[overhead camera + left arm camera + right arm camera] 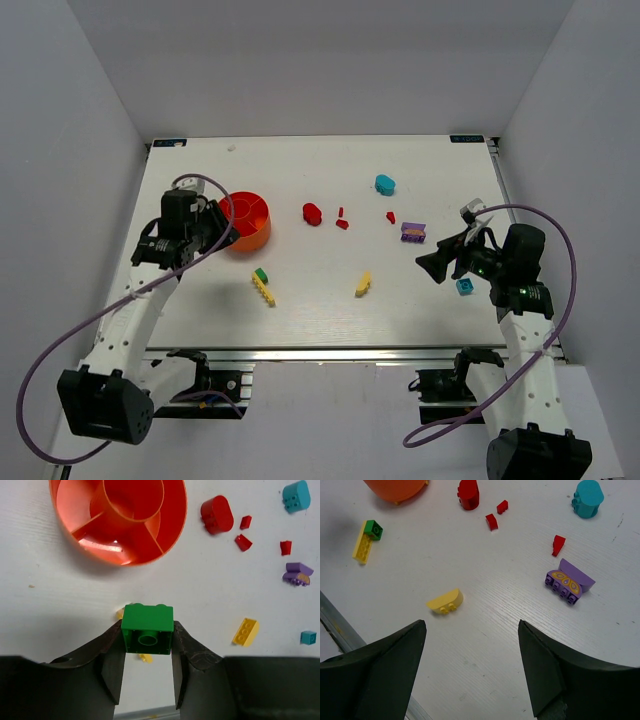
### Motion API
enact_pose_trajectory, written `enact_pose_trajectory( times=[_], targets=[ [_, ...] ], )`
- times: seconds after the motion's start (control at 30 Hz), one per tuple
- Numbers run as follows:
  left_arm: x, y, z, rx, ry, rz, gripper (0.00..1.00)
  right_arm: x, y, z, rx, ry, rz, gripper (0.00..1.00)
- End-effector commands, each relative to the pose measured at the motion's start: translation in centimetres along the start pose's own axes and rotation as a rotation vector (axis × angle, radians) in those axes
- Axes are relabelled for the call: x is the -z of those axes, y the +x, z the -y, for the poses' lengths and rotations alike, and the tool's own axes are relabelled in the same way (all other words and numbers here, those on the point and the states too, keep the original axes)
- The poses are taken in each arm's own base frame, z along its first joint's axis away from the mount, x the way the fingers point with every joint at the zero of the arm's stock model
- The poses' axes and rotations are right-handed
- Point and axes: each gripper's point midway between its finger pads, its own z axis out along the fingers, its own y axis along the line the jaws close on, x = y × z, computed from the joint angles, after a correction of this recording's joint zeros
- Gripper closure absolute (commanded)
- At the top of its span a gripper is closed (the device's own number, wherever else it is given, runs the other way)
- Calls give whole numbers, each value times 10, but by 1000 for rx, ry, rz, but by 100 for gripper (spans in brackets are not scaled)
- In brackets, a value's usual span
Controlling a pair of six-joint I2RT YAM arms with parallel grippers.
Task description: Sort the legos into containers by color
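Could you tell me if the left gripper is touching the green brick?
Touching: the left wrist view shows the left gripper clamping the green brick on both sides.

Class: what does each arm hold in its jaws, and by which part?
Left gripper: green brick, jaws on two opposite side walls. Right gripper: nothing, jaws open.

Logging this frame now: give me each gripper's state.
Left gripper: closed on a green lego.
Right gripper: open, holding nothing.
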Motion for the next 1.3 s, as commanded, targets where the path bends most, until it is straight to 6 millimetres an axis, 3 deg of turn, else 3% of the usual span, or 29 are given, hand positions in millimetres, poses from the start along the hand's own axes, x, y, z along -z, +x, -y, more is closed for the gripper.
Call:
enact_pose_trajectory(
  times=[0.0, 0.2, 0.4, 0.7, 0.83, 0.87, 1.27],
  targets=[
    [-21, -15, 8, 28, 25, 21, 96, 0, -6, -2, 27, -15, 24, 21],
    [-42, -39, 15, 45, 38, 83, 94, -1, -4, 0, 23, -10, 20, 21],
    [-47, -55, 18, -16, 49, 141, 90, -2, -2, 0, 18, -15, 17, 21],
    [-57, -42, -9, -122, -30, 159, 78, -3, 0, 1, 10, -13, 10, 21],
    [-59, -34, -11, -148, -32, 143, 77, -4, 0, 1, 2, -17, 6, 20],
    [-62, -34, -20, -147, -75, 148, 76, -4, 0, 2, 2, -16, 6, 20],
    [-82, -31, -24, -177, -83, 120, 58, -5, 2, 2, -2, -19, 0, 19]
  ],
)
